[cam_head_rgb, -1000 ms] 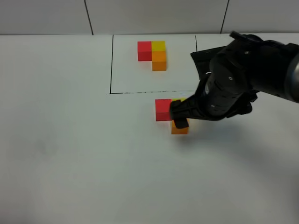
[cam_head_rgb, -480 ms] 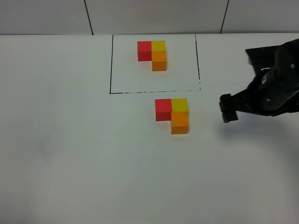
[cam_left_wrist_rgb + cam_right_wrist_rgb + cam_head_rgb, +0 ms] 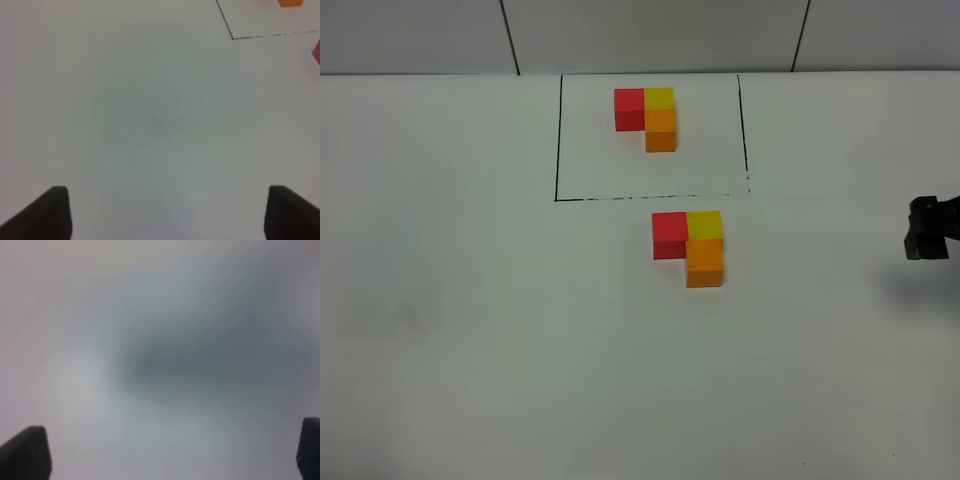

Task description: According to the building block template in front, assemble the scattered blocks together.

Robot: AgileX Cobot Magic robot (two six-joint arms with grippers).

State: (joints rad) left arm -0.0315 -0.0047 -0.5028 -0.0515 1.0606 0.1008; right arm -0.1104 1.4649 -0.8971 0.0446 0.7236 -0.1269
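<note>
Below the outlined box holding the template (image 3: 649, 118), the loose blocks (image 3: 689, 243) sat touching — red beside yellow, orange against the yellow, same L as the reference, so the build looked done. Right gripper (image 3: 926, 228) was at the table's (image 3: 470, 300) right edge, fingers spread with nothing between them, still moving away to the right from the blocks. Left gripper (image 3: 165, 212) — spread and empty over bare table.

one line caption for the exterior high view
Assembled blocks mirror the template on the table; right gripper at the edge.
</note>
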